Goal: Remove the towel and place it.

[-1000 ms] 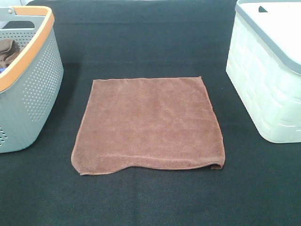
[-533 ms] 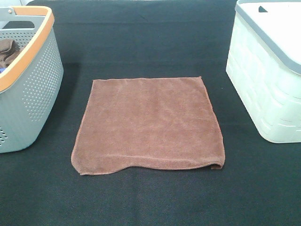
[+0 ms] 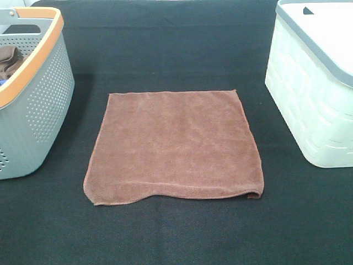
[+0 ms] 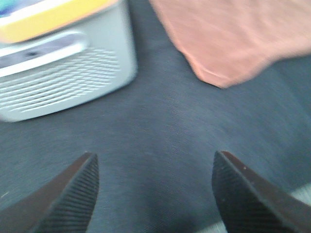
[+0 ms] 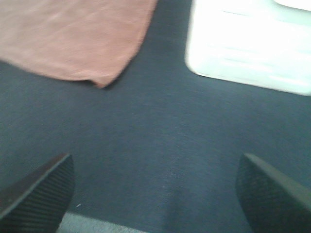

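Observation:
The reddish-brown towel (image 3: 175,146) lies spread flat on the black table between the two baskets. One corner of the towel shows in the left wrist view (image 4: 233,43) and one in the right wrist view (image 5: 73,39). My left gripper (image 4: 155,194) is open and empty above bare table, short of the towel's near left corner. My right gripper (image 5: 155,194) is open and empty above bare table, short of the near right corner. Neither gripper shows in the exterior high view.
A grey perforated basket with an orange rim (image 3: 33,105) stands at the left; a small bunched brown cloth (image 3: 8,61) lies inside it. A pale green basket with a grey rim (image 3: 314,94) stands at the right. Both wrist views are blurred.

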Controlling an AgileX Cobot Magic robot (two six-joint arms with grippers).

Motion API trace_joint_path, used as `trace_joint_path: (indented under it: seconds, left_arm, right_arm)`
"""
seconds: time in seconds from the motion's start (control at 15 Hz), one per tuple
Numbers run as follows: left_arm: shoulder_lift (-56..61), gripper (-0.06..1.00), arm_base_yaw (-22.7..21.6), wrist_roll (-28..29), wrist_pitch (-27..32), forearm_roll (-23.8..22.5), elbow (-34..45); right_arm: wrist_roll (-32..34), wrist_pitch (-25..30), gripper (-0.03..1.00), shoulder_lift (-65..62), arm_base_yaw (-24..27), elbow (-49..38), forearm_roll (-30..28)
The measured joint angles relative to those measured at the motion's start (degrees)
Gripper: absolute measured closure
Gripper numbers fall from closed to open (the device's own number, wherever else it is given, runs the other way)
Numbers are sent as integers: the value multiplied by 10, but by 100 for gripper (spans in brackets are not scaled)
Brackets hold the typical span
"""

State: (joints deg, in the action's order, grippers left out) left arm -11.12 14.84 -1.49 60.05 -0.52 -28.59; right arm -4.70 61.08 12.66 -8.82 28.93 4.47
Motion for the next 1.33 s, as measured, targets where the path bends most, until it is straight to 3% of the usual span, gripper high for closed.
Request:
trace_joint_path:
  seconds: [0.13,0.33,0.47,1.33]
  left_arm:
    - [57,30,-84,0,0,0,0]
    - [105,30,-120,0,0,0,0]
    - [113,30,-126,0,0,0,0]
    - [113,30,-126,0,0,0,0]
  right_arm:
    - [0,0,12,-26,76,0,0]
    - [0,0,12,-75,115,0,0]
    - [0,0,12,-125,124,0,0]
    - [0,0,12,-131,93,0,11]
